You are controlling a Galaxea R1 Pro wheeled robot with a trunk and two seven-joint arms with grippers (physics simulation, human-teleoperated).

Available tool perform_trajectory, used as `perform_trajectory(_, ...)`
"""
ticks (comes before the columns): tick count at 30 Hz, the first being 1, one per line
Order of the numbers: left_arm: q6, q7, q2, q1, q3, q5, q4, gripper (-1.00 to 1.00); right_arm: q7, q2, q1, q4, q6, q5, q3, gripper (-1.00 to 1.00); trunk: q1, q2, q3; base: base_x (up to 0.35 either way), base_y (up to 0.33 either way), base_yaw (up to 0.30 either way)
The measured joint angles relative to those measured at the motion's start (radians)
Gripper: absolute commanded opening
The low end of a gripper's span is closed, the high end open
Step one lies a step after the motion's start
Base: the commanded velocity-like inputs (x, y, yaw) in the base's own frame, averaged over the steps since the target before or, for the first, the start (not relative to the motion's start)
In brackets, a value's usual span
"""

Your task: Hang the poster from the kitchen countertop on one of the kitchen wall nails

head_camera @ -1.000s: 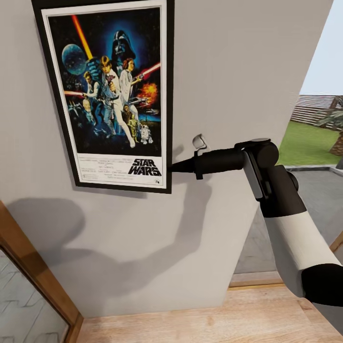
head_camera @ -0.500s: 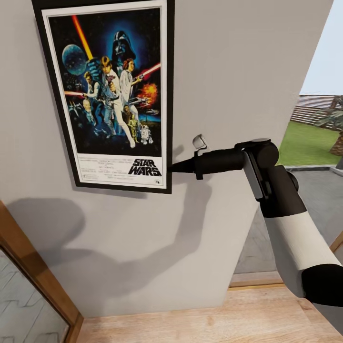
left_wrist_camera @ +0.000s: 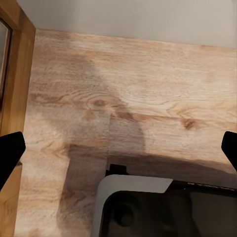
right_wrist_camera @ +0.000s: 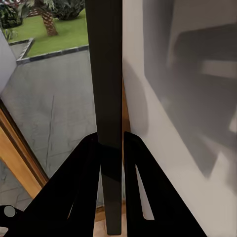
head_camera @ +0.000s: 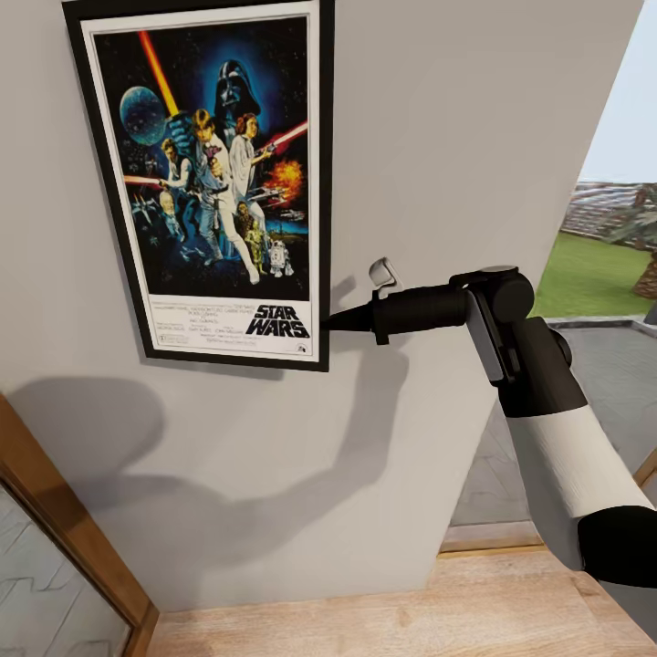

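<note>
The Star Wars poster (head_camera: pixel 214 182) stands upright a little off the pale grey wall (head_camera: pixel 474 128), its top edge cut off by the head view. My right gripper (head_camera: pixel 333 319) reaches in from the right and is shut on the lower right edge of the black frame. Along the right wrist view the frame's edge (right_wrist_camera: pixel 109 74) runs between the two fingers of the right gripper (right_wrist_camera: pixel 112 136). My left gripper (left_wrist_camera: pixel 118 148) hangs open over the wooden floor, holding nothing. The wall nail is hidden and the kitchen countertop is out of view.
A wood-framed glass door (head_camera: pixel 64 529) stands at the lower left. The wall ends at the right, where an opening shows paving and a lawn (head_camera: pixel 584 274). Wooden floor (head_camera: pixel 411 611) runs below. Part of my base (left_wrist_camera: pixel 163 207) shows under the left gripper.
The head view has shifted very slightly. The poster and the right gripper keep the same place by the wall.
</note>
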Motion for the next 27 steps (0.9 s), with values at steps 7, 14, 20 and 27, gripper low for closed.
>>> perform_trajectory(7, 0.000, 0.000, 0.000, 0.000, 0.000, 0.000, 0.000, 1.00, 0.000, 0.000, 0.000, 0.000, 0.000, 0.000, 0.000, -1.00, 0.000, 0.000, 0.000, 0.000, 0.000, 0.000)
perform_trajectory(14, -0.001, 0.000, -0.003, 0.000, 0.002, 0.000, 0.001, 1.00, 0.000, -0.004, 0.007, 0.001, 0.001, -0.003, -0.022, -1.00, 0.000, 0.000, 0.000, 0.000, 0.000, 0.000)
perform_trajectory(20, -0.001, 0.000, -0.003, 0.000, 0.002, 0.000, 0.001, 1.00, 0.000, -0.004, 0.007, 0.001, 0.001, -0.003, -0.022, -1.00, 0.000, 0.000, 0.000, 0.000, 0.000, 0.000)
perform_trajectory(27, -0.001, 0.000, -0.003, 0.000, 0.002, 0.000, 0.001, 1.00, 0.000, -0.004, 0.007, 0.001, 0.001, -0.003, -0.022, -1.00, 0.000, 0.000, 0.000, 0.000, 0.000, 0.000)
